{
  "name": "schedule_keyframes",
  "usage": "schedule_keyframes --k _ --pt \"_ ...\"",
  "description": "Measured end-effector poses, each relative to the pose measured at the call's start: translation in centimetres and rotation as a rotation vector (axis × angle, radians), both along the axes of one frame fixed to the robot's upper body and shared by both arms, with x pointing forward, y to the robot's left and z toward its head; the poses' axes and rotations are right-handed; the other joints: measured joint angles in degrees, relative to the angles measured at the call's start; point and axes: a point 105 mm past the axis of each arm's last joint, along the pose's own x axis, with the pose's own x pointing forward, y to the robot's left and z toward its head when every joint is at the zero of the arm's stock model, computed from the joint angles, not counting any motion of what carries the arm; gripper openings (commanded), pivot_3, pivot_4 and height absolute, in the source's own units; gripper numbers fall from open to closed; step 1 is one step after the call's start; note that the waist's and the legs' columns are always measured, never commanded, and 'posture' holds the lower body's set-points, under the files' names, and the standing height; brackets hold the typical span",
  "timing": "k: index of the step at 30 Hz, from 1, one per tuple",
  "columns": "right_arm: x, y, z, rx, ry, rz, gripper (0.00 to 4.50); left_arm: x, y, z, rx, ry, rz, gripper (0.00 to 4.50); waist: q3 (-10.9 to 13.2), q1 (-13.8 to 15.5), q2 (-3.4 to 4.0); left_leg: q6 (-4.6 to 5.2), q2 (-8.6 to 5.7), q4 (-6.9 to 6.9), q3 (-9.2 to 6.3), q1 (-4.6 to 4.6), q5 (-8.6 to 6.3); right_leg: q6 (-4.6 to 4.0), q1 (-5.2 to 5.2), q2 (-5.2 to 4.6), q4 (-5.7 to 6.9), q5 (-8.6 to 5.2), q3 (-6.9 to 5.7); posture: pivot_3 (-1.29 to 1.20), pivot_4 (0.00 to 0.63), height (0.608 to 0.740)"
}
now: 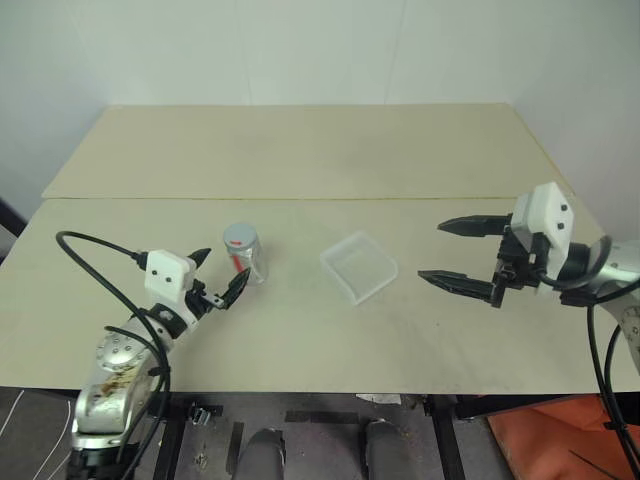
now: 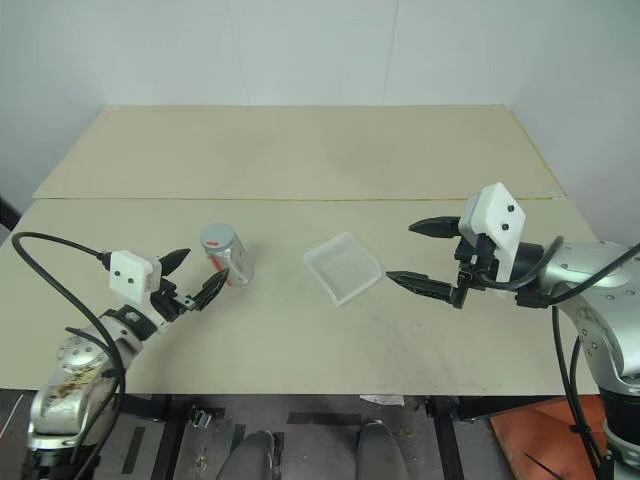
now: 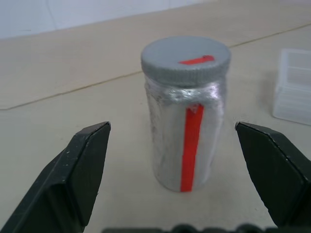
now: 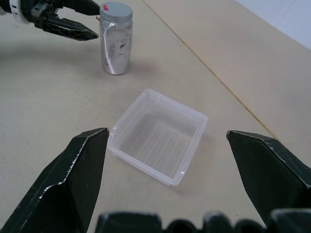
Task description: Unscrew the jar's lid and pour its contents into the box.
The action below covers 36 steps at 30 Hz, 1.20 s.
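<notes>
I see a pale beige surface [image 1: 300,150] with a seam across mid-frame, white walls [image 1: 300,50] along the top, dark floor [image 1: 320,420] at the bottom.

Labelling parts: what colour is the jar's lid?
Grey, with a red mark on top; the lid shows best in the left wrist view.

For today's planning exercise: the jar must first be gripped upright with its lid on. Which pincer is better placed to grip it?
Left, probably. The left pincer is open right beside the jar, which stands between its fingers in the left wrist view. The right pincer hovers open beyond the box.
</notes>
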Motion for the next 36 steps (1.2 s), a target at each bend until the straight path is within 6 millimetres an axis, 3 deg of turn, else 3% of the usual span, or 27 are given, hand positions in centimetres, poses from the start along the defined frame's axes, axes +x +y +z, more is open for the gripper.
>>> schedule_keyframes --k 7,13,30,33,36 --pt "-0.2 0.5 0.5 0.001 -0.030 -0.008 4.50 0.7 -1.5 -1.0 -0.027 0.004 0.032 4.49 0.00 0.03 0.00 0.00 -0.01 0.00 -0.01 0.00 0.00 0.00 0.00 0.00 0.01 0.00 0.00 0.00 0.150 0.740" --pt "-0.6 0.6 0.4 0.006 -0.031 -0.007 4.50 2.1 -2.1 -0.7 -0.031 -0.015 0.116 4.49 0.00 0.37 -0.01 0.00 -0.02 0.02 0.00 0.00 0.00 0.02 0.01 0.00 0.00 0.01 0.00 0.00 0.150 0.740" --pt "-0.6 0.5 0.6 0.013 -0.035 -0.004 4.50 4.1 -3.9 -0.5 -0.037 -0.016 0.117 4.49 0.00 0.84 -0.01 -0.01 -0.02 0.02 0.00 -0.01 0.01 0.03 0.01 0.00 -0.03 0.01 0.00 0.00 0.150 0.740" --pt "-0.6 0.4 0.9 0.016 -0.047 -0.009 4.50 4.2 -4.0 -0.4 -0.032 -0.022 0.119 3.87 0.00 0.88 -0.01 -0.01 -0.02 0.02 0.00 0.00 0.01 0.03 0.01 0.00 -0.03 0.02 0.00 0.00 0.150 0.740" --pt "-0.7 0.3 1.0 0.018 -0.054 -0.010 4.50 4.2 -3.9 -0.3 -0.030 -0.029 0.128 2.96 0.00 0.89 -0.01 -0.01 -0.02 0.02 0.00 0.00 0.01 0.03 0.01 0.00 -0.03 0.02 0.00 0.00 0.150 0.740"
